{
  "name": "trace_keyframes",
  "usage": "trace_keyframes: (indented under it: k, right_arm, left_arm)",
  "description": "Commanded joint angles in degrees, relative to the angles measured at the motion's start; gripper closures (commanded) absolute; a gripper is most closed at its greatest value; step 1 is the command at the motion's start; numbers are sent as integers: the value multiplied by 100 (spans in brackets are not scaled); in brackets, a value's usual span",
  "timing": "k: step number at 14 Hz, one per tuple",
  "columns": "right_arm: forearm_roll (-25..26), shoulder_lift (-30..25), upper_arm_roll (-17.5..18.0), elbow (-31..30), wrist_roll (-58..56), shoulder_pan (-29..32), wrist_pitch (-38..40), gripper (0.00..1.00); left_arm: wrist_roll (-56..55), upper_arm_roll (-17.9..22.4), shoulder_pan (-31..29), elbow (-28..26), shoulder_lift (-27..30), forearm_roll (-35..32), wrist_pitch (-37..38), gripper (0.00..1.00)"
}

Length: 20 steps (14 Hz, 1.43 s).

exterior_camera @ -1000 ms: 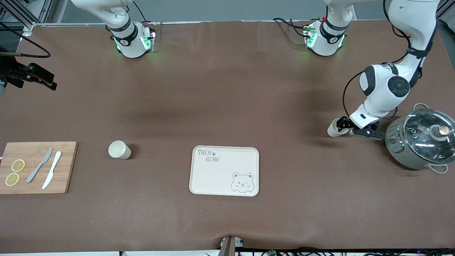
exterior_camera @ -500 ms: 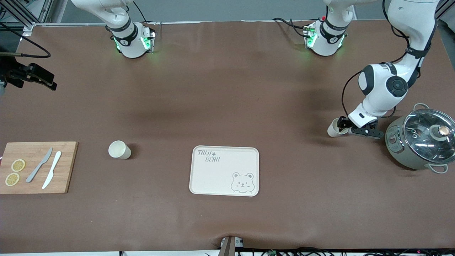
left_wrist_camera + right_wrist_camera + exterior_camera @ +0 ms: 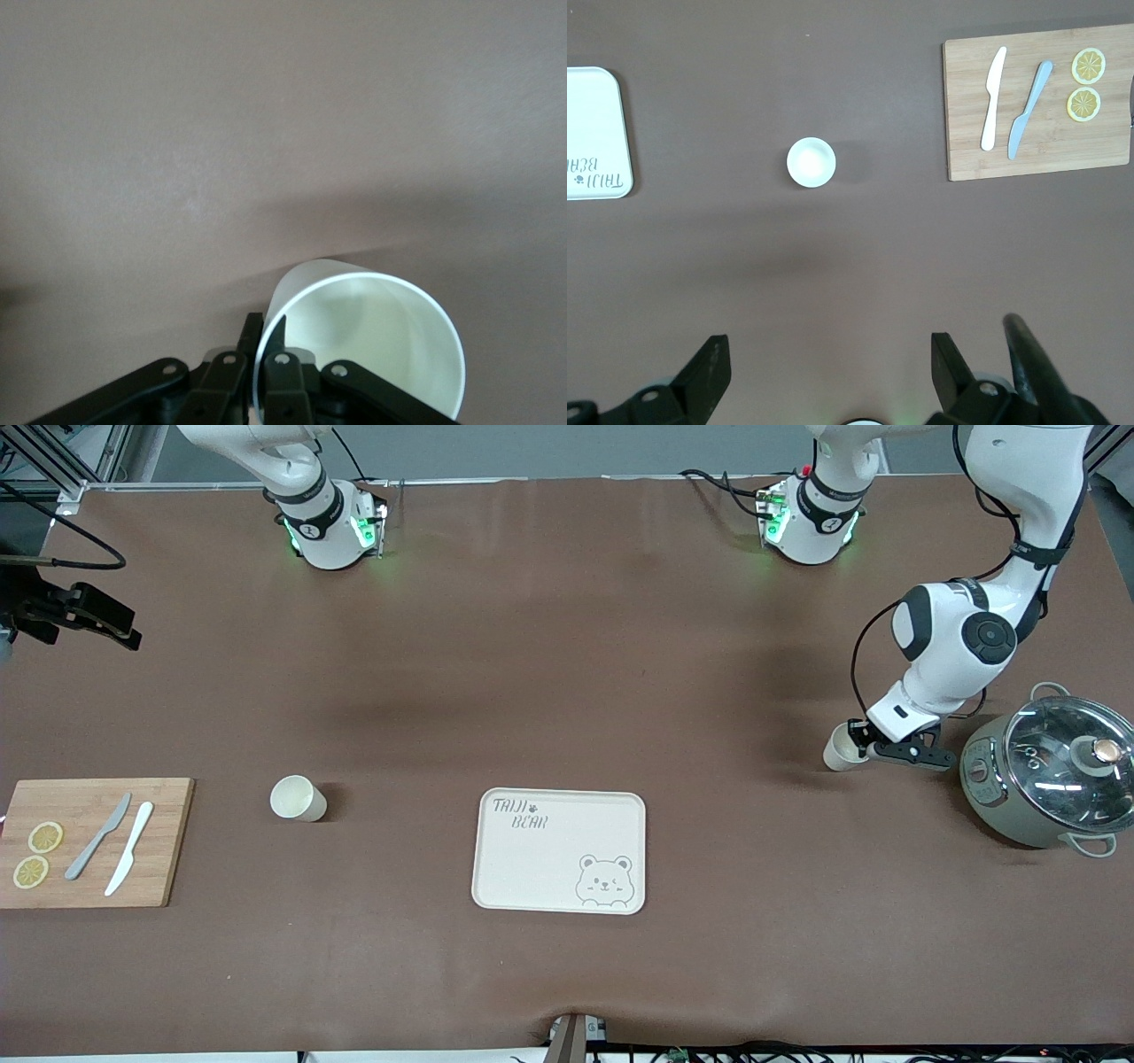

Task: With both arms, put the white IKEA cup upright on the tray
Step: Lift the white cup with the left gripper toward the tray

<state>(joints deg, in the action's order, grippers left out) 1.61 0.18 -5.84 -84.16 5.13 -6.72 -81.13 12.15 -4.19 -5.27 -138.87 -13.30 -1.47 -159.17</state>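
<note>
now that the cup (image 3: 836,747), pinched at its rim by the left gripper (image 3: 858,737), is still on the table beside the pot (image 3: 1045,781), carrying toward the tray (image 3: 560,850) is judged next, while the right gripper (image 3: 824,376) waits spread high over the table.

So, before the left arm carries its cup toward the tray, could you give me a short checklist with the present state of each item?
1. Left gripper shut on the cup's wall: ok, one finger inside the rim and one outside in the left wrist view.
2. Held cup upright: ok, it is upright with its mouth up.
3. Tray free to receive a cup: ok, nothing stands on it.
4. Path to the tray: ok, only bare table between them; the pot is beside the gripper, toward the left arm's end.
5. Right gripper out of the way: ok, open, waiting high over the table.
6. Second cup: ok, upright, apart from the tray.
</note>
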Motion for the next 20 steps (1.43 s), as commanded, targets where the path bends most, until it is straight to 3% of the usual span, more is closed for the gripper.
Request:
trace_keyframes:
  k: [1,3,6,10,15,20]
  right_arm:
    - [15,26,13,67,24,30,63,0]
    - [15,26,13,67,24,30,63,0]
    - [15,26,13,67,15,39,63,0]
    - [15,26,13,67,24,39,63,0]
    - [23,26,13,67,15,48,63,0]
    - [23,26,13,67,6,39,63,0]
  left_arm:
    - [-220,-125,-9,157,91,-117,9,100]
    - [-589,-344,8,525,82,-117,349,100]
    - [-1274,-687,131,1517,-31,-108,1543,100]
    - [-2153,-732,737,2941,-514,-108,2697,100]
    - [-2875,-732,1299,4094,-1463,-82,2918,100]
    - [-3691,-732,1870,4701,-2122,-64,2927,100]
